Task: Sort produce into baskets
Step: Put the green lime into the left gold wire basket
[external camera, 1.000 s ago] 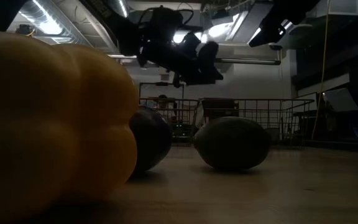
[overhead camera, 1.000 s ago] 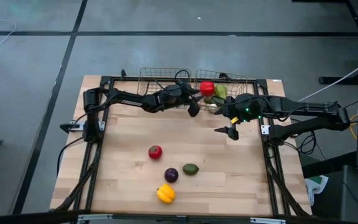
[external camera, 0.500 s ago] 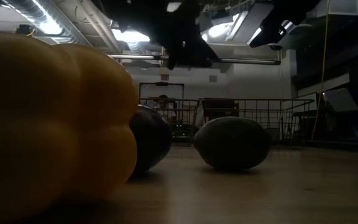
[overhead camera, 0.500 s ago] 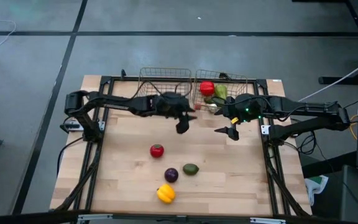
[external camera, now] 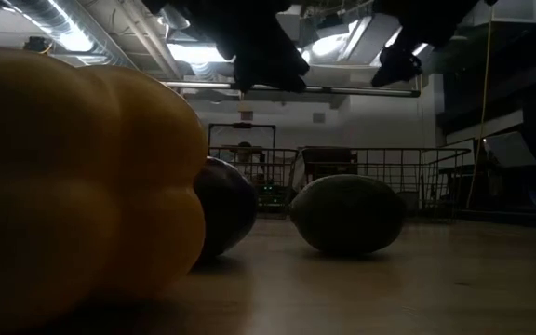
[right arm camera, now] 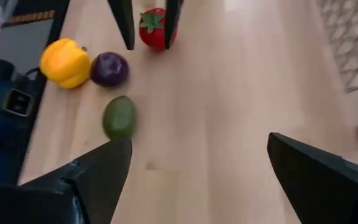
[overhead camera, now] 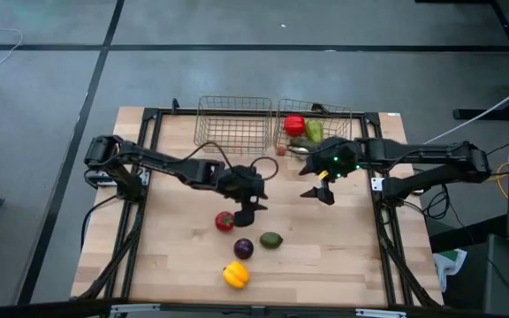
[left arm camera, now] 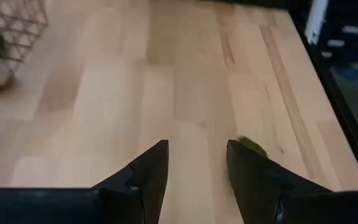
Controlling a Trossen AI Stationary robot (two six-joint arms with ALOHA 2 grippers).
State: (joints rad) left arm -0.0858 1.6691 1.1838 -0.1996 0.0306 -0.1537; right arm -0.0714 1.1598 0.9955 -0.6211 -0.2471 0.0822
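High view — left claw [overhead camera: 246, 210] has moved beside the red tomato [overhead camera: 224, 221].

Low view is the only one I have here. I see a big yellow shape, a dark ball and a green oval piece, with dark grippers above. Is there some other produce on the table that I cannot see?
Observer: Yes. A red tomato lies on the table, behind the yellow pepper that blocks your view.
Operator: Which gripper is near it?
Observer: The left gripper hangs right beside it, fingers open and holding nothing.
Operator: And the right one?
Observer: The right gripper hovers wide open, nearer the baskets.
Operator: Are the baskets empty?
Observer: The right basket holds a red pepper and green pieces; the left basket looks empty.
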